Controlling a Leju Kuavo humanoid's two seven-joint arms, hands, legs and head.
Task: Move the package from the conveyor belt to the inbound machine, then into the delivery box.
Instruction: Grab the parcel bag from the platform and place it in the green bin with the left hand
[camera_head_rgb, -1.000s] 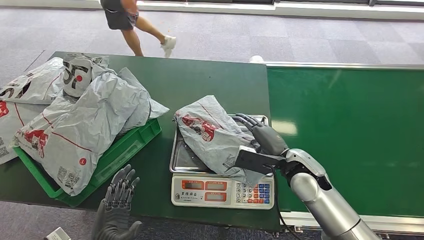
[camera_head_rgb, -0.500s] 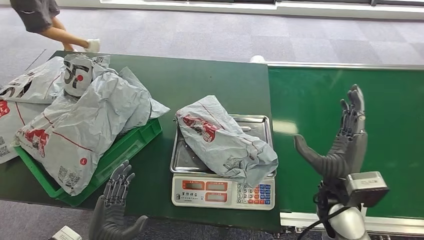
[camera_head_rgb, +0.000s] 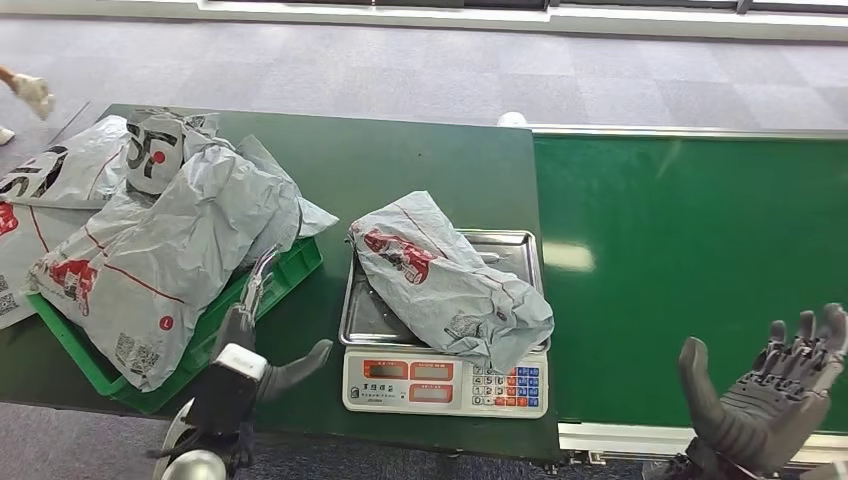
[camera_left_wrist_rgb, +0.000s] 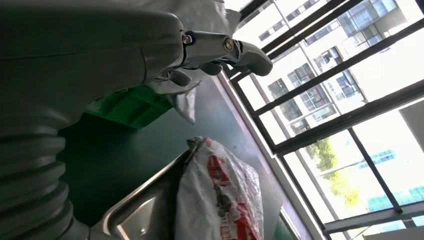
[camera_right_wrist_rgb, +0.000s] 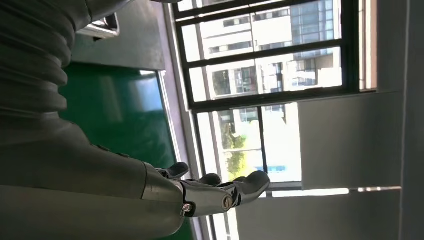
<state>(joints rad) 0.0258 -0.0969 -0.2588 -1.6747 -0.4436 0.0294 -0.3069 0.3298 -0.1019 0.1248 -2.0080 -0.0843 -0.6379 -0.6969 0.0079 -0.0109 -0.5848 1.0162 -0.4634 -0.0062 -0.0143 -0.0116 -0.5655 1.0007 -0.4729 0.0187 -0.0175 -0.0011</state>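
Resting on the steel pan of the white digital scale (camera_head_rgb: 446, 380), the grey crumpled plastic mailer with red print (camera_head_rgb: 445, 280) is touched by neither hand; the scale serves here as the inbound machine and as landmark. A second ago the right hand (camera_head_rgb: 770, 400) lay on this package at the scale; half a second ago it was raised, spread, over the green conveyor belt (camera_head_rgb: 690, 270) to the right of the scale; now it is held raised at the near edge of that belt, well apart from the scale, fingers apart and holding nothing. The left hand (camera_head_rgb: 255, 335) has meanwhile moved from the bench edge to just left of the scale, near the green plastic delivery box (camera_head_rgb: 255, 295), fingers extended, thumb out, nothing held. Judgement: first leg of the task done, hand-over to the left side beginning; the package has yet to go into the box. Count: one package on the scale; about four similar grey mailers (camera_head_rgb: 170, 220) heaped in and beside the box left of the scale, exact number uncertain because they overlap; one scale; one box; one belt, bare; one dark green bench (camera_head_rgb: 400, 160).
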